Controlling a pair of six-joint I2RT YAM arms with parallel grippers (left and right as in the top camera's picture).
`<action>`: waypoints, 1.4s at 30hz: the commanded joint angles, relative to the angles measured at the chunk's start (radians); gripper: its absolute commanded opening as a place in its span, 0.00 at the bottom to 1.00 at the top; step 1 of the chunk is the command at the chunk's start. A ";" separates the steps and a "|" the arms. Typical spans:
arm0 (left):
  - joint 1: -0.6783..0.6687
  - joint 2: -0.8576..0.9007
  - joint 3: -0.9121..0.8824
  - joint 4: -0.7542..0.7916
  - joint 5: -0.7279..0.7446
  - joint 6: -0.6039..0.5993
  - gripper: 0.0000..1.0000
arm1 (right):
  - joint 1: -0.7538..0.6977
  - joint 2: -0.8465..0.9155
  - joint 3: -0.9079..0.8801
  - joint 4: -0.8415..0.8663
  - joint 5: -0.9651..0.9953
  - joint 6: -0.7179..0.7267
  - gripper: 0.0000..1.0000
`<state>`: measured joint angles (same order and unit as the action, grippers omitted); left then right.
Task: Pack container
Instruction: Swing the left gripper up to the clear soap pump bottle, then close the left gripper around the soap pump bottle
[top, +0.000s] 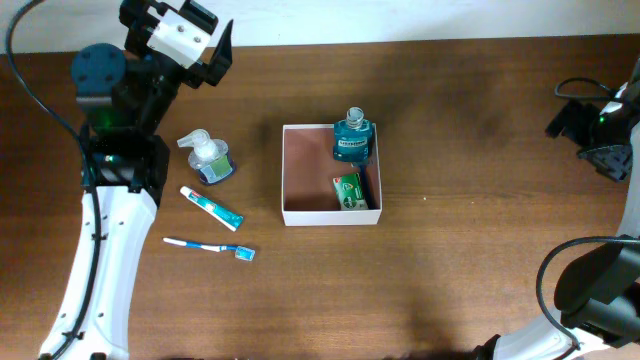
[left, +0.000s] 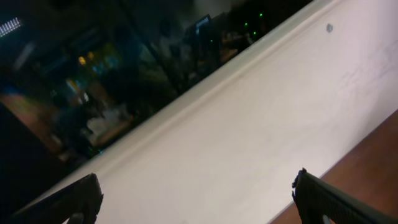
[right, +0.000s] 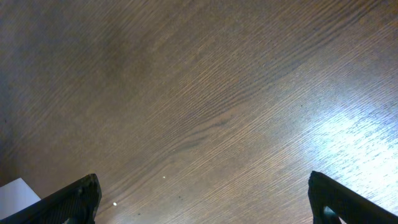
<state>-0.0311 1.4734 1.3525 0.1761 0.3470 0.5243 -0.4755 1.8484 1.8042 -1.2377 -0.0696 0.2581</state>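
The container (top: 305, 170), a square white-walled box with a pinkish-brown inside, sits mid-table. A blue mouthwash bottle (top: 352, 138) stands in its back right corner, and a green packet (top: 349, 190) lies in front of that. To the left on the table are a clear pump bottle (top: 209, 158), a toothpaste tube (top: 211, 208) and a toothbrush (top: 210, 246). My left gripper (top: 176, 36) is raised at the back left, open and empty, and in its wrist view (left: 199, 202) faces the white wall. My right gripper (top: 582, 140) is open and empty at the far right, over bare wood (right: 202, 199).
The brown wooden table (top: 460, 250) ends at a white wall (left: 261, 124) along the back. A black cable (top: 30, 80) loops by the left arm. A small white corner (right: 15, 194) shows at the lower left of the right wrist view.
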 joint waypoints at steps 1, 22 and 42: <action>0.010 -0.026 0.024 -0.118 -0.237 -0.356 0.99 | -0.003 -0.021 0.016 0.000 0.002 -0.003 0.99; 0.073 -0.008 0.024 -0.795 -0.344 -1.042 0.99 | -0.003 -0.021 0.016 0.000 0.002 -0.004 0.99; -0.071 0.127 0.024 -0.896 -0.410 -1.138 0.99 | -0.003 -0.021 0.016 0.000 0.002 -0.003 0.99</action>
<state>-0.1043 1.5932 1.3720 -0.7158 -0.0105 -0.5999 -0.4755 1.8484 1.8042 -1.2373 -0.0696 0.2573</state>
